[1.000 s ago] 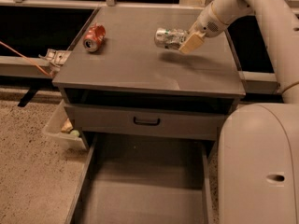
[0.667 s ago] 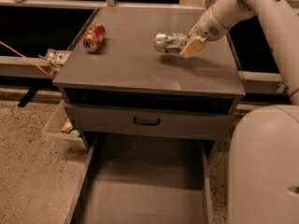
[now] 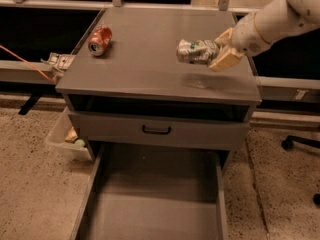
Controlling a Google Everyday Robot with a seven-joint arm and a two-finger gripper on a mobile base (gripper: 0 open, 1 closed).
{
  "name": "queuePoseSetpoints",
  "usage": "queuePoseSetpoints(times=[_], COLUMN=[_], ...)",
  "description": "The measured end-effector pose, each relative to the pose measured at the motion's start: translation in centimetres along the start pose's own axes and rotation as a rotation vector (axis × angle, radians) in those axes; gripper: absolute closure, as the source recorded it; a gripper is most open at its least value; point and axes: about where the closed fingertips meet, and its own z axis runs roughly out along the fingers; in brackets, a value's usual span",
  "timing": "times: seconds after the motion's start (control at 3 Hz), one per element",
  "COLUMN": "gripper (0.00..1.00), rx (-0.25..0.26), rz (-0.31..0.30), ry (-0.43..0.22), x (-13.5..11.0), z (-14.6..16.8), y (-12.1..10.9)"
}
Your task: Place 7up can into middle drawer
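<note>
The 7up can [image 3: 192, 51] lies on its side in the air, a little above the right part of the grey surface [image 3: 140, 64] — you can see its faint shadow on the top just below it. The tool [image 3: 219, 51] reaches in from the right and is closed on the can's right end, one tan finger on each side, so the can is carried, not resting. I judge that the pick is done and the carry is the step in hand. The middle drawer [image 3: 150, 204] stands pulled out low at the front, under the drawer front [image 3: 200, 134] with the black handle. For the next move you must bring the can forward past the front edge of the surface, then down — keep it clear of that edge, and release only when it is low over the drawer floor, because a can on its side may roll. The red soda can [image 3: 100, 40] at the far left is well apart.
</note>
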Motion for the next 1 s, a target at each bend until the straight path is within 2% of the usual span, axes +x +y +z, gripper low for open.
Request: queuePoseSetpoints(times=[0.33, 0.67, 1.0], gripper=[1.00, 1.00, 1.00], rx=[-0.073, -0.130, -0.129], rz=[-0.009, 0.005, -0.027], ry=[-0.005, 0.012, 0.005], x=[1.6, 2.8, 2.4], z=[1.1, 2.9, 2.4], y=[5.7, 8.0, 8.5])
